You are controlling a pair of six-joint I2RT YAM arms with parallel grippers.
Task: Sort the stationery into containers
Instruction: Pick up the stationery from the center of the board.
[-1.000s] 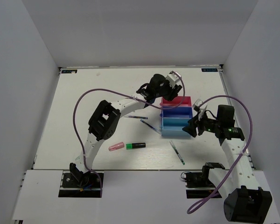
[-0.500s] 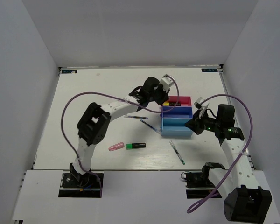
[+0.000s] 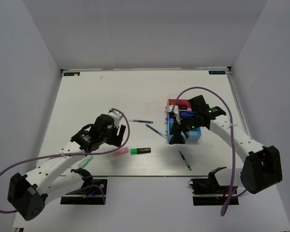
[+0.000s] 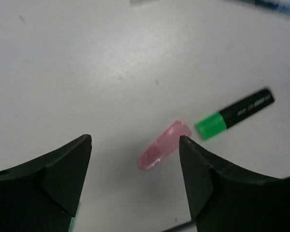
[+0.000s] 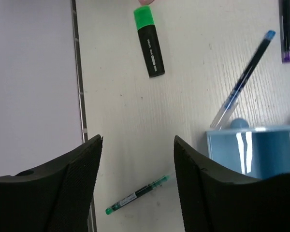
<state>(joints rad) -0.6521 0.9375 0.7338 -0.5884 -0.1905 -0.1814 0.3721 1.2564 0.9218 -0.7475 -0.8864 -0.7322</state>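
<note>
**A:** Where are the hands?

**B:** The left hand (image 4: 135, 144) hangs released over the white surface (image 4: 87, 58), its two black fingers spread and holding nothing. A stubby pink plastic highlighter (image 4: 163, 151) lies on the surface between them, nearer one finger. The right hand (image 5: 137, 142) is also released and empty. It hovers just beside the light blue plastic tray (image 5: 251, 152).

**A:** What could go wrong?

**B:** I judge the pink barrel could skid or roll if one finger meets it first. It would then knock the stubby black highlighter with a green cap (image 4: 234, 113), which lies just beside it. The right hand could bump the tray, or slip on a thin, flat pen.

**A:** And the counts?

**B:** Two highlighters are clearly loose. A pale green object (image 3: 85, 161) by the left arm may be a third. There are three slender pens: one blue-ended pen (image 3: 141, 121), a second blue-ended pen (image 3: 156, 130) and one green pen (image 3: 184, 160). Of the trays, a pink tray (image 3: 180, 102) and the light blue one show. The right arm hides what lies between them.
</note>
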